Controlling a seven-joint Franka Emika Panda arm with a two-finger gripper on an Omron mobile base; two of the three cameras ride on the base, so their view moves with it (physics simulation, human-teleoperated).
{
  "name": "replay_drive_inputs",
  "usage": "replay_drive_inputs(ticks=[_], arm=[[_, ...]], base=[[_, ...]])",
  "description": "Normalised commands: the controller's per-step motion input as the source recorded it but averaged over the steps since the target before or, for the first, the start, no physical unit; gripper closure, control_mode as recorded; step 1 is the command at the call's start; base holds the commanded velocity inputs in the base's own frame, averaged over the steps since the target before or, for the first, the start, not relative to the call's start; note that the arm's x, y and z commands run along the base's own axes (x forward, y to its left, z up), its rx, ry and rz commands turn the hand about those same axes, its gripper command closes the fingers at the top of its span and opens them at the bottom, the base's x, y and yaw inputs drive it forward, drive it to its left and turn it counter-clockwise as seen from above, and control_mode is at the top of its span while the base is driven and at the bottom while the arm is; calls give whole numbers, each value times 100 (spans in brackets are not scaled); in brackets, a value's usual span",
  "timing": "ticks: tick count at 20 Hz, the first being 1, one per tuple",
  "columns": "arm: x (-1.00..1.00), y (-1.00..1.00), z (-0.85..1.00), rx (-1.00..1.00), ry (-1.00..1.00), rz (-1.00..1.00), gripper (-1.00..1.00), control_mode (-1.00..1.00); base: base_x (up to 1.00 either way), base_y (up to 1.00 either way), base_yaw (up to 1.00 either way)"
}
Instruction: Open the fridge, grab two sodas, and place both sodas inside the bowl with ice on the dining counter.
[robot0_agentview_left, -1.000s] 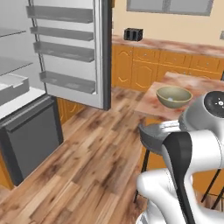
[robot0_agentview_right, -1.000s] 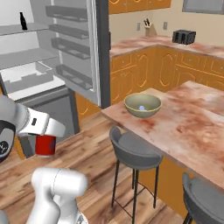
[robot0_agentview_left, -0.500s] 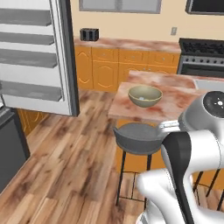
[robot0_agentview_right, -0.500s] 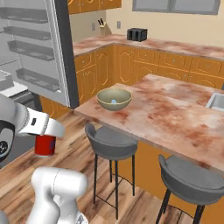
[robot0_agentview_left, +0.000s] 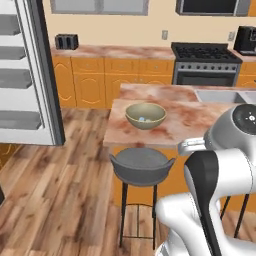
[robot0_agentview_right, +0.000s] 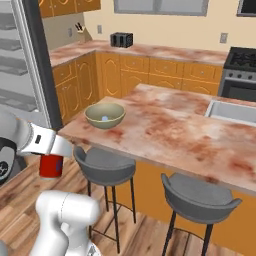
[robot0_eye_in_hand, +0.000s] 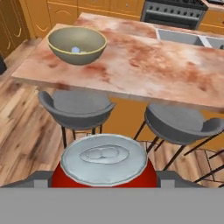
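Red can (robot0_eye_in_hand: 104, 164) gripped in tool (robot0_agentview_right: 50, 162); bowl (robot0_eye_in_hand: 77, 44) at 11 o'clock on surface (robot0_eye_in_hand: 144, 65); slippage risked if jolted.

A red can (robot0_eye_in_hand: 103, 165) with a silvery top sat upright at the bottom of the hand view, between the tips of the claw (robot0_eye_in_hand: 103, 177), which was closed on its sides. Beyond it stood two grey stools (robot0_eye_in_hand: 76, 108) at the reddish marbled surface (robot0_eye_in_hand: 144, 65). The olive-tan bowl (robot0_eye_in_hand: 77, 44) rested near the surface's left end, pale ice inside. A sink (robot0_eye_in_hand: 179, 37) lay farther back.
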Motion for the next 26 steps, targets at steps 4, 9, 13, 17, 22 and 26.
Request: replay_drive_inputs(ticks=[4, 9, 13, 17, 22, 26], arm=[[0, 0, 0, 0, 0, 0, 100, 100], [0, 0, 0, 0, 0, 0, 100, 100], [0, 0, 0, 0, 0, 0, 100, 100], [0, 0, 0, 0, 0, 0, 100, 100], [0, 0, 0, 0, 0, 0, 100, 100], [0, 0, 0, 0, 0, 0, 100, 100]], base=[[60, 27, -28], [62, 51, -29], [63, 51, -28], [69, 35, -26], [77, 24, -24], [74, 16, -20]])
